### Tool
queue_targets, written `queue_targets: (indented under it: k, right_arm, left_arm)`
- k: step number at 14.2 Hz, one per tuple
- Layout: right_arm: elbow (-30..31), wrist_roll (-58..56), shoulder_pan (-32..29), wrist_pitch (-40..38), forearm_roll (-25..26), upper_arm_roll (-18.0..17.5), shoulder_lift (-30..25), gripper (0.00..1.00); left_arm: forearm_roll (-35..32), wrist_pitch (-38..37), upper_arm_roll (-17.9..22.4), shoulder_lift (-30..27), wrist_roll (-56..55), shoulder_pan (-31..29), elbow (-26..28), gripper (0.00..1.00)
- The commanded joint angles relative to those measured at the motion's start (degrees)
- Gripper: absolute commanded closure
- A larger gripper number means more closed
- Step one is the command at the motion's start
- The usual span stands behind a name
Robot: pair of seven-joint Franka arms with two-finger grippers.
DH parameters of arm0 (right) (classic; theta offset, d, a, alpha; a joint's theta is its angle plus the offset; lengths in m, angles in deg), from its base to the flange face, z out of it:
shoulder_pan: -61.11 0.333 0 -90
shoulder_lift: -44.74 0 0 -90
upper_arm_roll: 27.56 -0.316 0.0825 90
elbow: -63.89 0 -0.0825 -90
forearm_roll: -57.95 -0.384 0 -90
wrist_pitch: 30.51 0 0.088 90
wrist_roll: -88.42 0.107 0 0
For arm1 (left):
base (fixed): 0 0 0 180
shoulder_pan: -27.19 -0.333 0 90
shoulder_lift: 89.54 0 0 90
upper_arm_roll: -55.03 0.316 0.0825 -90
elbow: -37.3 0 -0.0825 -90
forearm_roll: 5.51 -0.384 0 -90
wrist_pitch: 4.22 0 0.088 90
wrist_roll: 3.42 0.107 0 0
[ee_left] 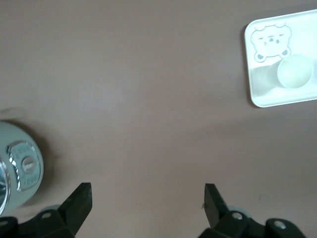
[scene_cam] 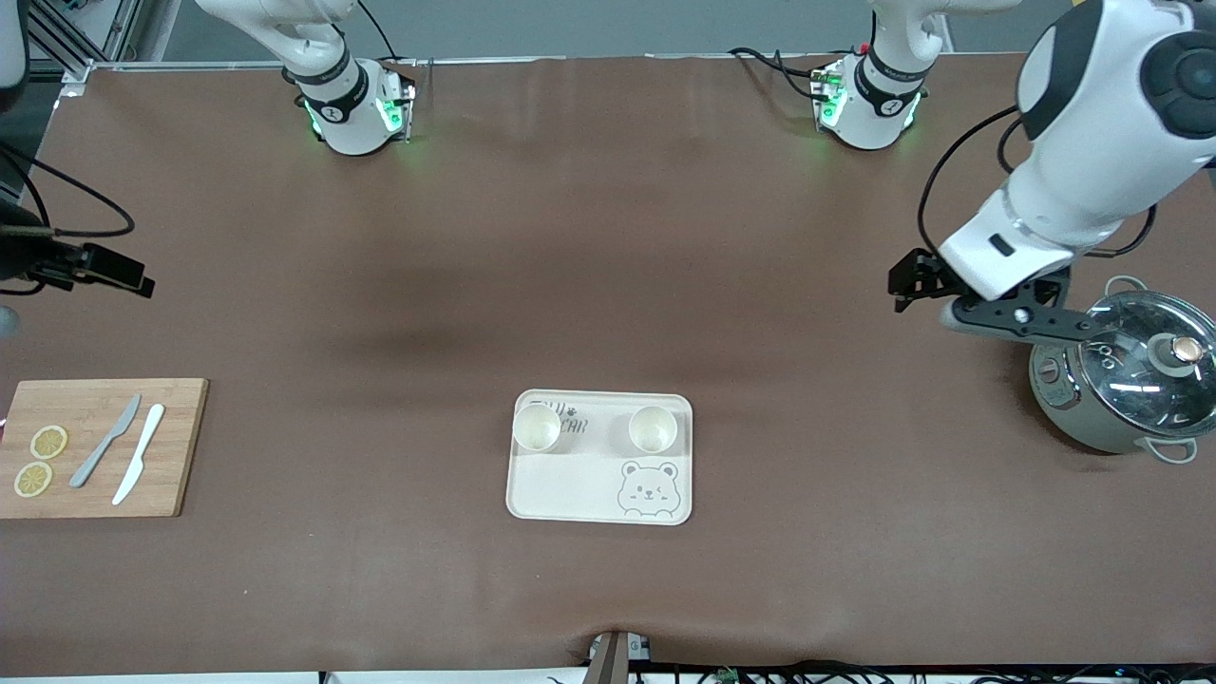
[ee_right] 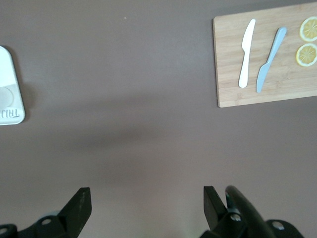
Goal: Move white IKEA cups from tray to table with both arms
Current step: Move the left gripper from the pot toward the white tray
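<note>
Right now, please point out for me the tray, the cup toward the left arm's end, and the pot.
tray [scene_cam: 560, 489]: front view, bare floor beside the bear drawing.
cup toward the left arm's end [scene_cam: 653, 429]: front view, inside its round rim.
pot [scene_cam: 1073, 404]: front view, its outer wall.

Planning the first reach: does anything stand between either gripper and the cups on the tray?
Nothing visible does. Both white cups stand on the tray, with bare table around it. The left gripper, open, hangs beside the lidded pot; the right gripper, open, near the cutting board.
</note>
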Motion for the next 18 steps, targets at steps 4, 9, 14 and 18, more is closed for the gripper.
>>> queue_targets:
  k: [4, 9, 14, 18]
  right_arm:
    - [-1.3, 0.3, -0.5, 0.6, 0.7, -0.7, 3.6, 0.0]
    - [-0.6, 0.5, -0.8, 1.9, 0.1, -0.8, 6.8, 0.0]
    - [0.1, 5.0, -0.1, 2.8, -0.1, -0.8, 8.8, 0.0]
    - [0.1, 15.1, 3.3, 3.0, -0.4, -1.0, 9.8, 0.0]
  left_arm:
    - [-2.6, -0.6, -0.4, 15.3, -8.9, 7.1, -14.8, 0.0]
    - [-2.6, 4.7, 0.2, 23.7, -12.8, 11.4, -19.2, 0.0]
    - [-2.6, 11.8, 2.5, 28.8, -12.8, 15.0, -19.3, 0.0]
    - [-2.5, 15.4, 7.3, 31.3, -14.1, 20.2, -19.3, 0.0]
